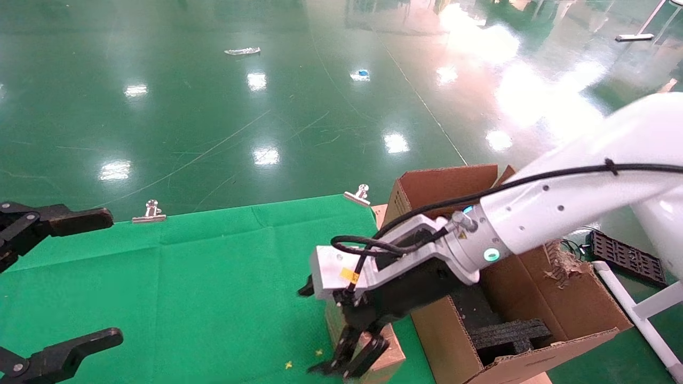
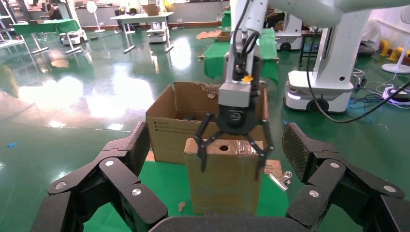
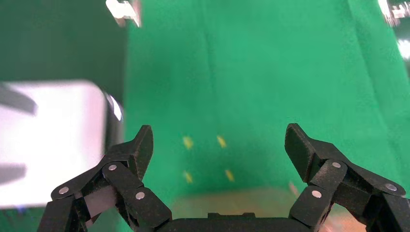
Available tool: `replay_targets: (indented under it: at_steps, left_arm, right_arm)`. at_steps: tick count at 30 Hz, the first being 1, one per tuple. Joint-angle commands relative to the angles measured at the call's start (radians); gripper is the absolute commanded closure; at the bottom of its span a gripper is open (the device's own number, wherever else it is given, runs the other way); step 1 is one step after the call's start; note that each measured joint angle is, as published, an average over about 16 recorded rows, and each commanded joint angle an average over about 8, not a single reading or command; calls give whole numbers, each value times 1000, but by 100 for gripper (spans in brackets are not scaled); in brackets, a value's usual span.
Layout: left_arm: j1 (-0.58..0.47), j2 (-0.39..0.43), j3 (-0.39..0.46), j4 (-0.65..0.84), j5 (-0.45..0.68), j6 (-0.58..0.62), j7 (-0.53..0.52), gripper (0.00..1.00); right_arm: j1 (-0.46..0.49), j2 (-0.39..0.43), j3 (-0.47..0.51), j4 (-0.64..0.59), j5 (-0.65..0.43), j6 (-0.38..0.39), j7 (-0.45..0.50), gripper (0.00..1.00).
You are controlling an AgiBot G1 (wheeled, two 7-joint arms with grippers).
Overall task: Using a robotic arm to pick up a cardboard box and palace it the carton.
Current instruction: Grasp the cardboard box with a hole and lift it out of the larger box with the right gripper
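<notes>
The slim reddish-brown cardboard box (image 1: 392,353) stands on edge on the green cloth, right next to the carton (image 1: 539,304). In the left wrist view the box (image 2: 225,181) shows a round hole in its top edge. The white robotic arm (image 1: 560,208) reaches down to it. Its right gripper (image 1: 349,368) is open, with fingers spread over the box's top on the side facing the left wrist camera (image 2: 232,157). In the right wrist view the open gripper (image 3: 218,133) has the box as a brown blur (image 3: 232,200) at its base. My left gripper (image 1: 114,276) is open and empty at the table's left edge.
The carton holds black foam inserts (image 1: 507,333) and has a torn flap (image 1: 560,266). Two binder clips (image 1: 151,212) (image 1: 358,194) pin the cloth's far edge. A black grid panel (image 1: 627,257) and a white frame lie on the floor to the right.
</notes>
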Motion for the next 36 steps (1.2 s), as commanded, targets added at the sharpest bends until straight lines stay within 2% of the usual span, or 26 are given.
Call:
replay_targets:
  at_steps: [1,8,14,25,32,36]
  left_arm:
    - [0,0,0,0,0,0,0,0]
    - [0,0,1,0,0,0,0,0]
    - [0,0,1,0,-1,0,1,0]
    - [0,-1,2,0,-1,-1,1,0]
    - [-1,-1,2,0,-2,-1,1,0]
    - [-1,-1,3,0,-2,-1,1,0]
  right_arm:
    - [41,-9,-41,1,-45,-1,6,0]
    - [261,-10,-201,2,-101,-14,4,0]
    - [402,-19,-380,2,-91,-16,-2,0]
    - [500,-59,-636,-2,24,0,7,0]
    - [547,-90,-723,-3,16,17,50,0]
    - [577,-91,-743,-5,3,39,110,0]
